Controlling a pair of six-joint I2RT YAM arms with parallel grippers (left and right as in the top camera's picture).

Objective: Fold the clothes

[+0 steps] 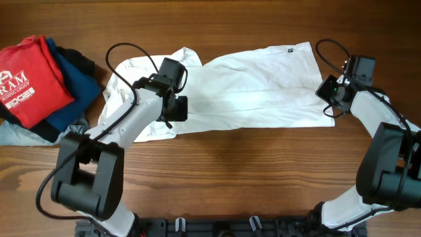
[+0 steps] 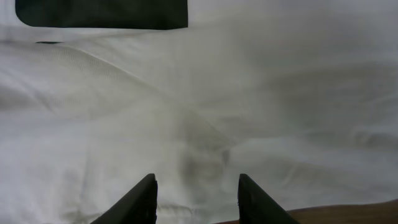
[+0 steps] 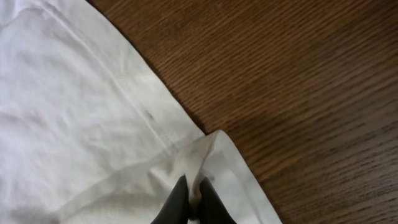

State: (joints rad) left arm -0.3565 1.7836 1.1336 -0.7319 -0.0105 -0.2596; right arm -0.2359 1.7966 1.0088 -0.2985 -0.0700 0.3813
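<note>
The white T-shirt (image 1: pixel 256 89) lies spread across the middle of the wooden table, its dark print partly visible. My left gripper (image 1: pixel 176 109) hovers over the shirt's left part near its front edge, fingers open with only cloth below them (image 2: pixel 198 186). My right gripper (image 1: pixel 331 99) is at the shirt's right edge. In the right wrist view its fingers (image 3: pixel 191 190) are shut on a pinched fold of the white shirt's hem (image 3: pixel 205 155), near a corner lying on the wood.
A pile of folded garments sits at the far left: a red shirt with white lettering (image 1: pixel 29 79) on top of blue (image 1: pixel 75 82) and black ones. Bare wooden table (image 1: pixel 263 171) lies in front of the shirt.
</note>
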